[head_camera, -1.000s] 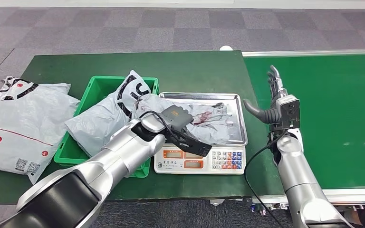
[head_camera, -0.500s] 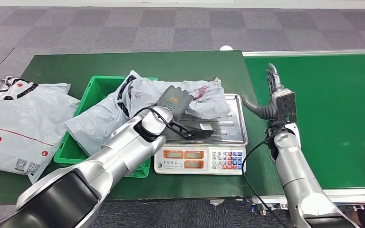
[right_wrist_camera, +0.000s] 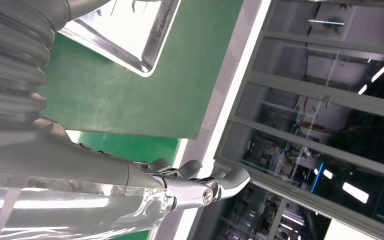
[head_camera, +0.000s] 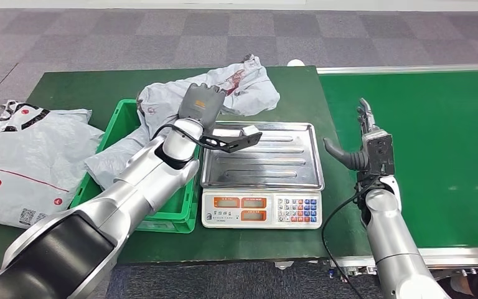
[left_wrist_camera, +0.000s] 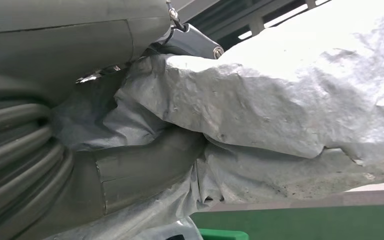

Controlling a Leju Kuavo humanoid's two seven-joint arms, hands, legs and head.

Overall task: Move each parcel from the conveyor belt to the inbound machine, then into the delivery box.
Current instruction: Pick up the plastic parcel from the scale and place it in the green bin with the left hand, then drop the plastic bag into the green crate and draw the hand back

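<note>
A parcel-sorting test area — a green conveyor belt (head_camera: 423, 156) at the desk's (head_camera: 255, 84) right edge, a weighing scale (head_camera: 261, 180), a green crate (head_camera: 115, 180), grey carpet tiles (head_camera: 162, 31), glass partitions (right_wrist_camera: 325, 100).

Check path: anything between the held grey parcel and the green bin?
Nothing blocks it, but the green plastic bin already holds a grey poly bag. The left hand grips the crumpled grey parcel beside and above it.

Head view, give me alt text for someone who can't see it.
The robot's left hand holds a grey parcel lifted above a green bin, beside a bare scale tray. The right hand hangs open over the green conveyor belt.
</note>
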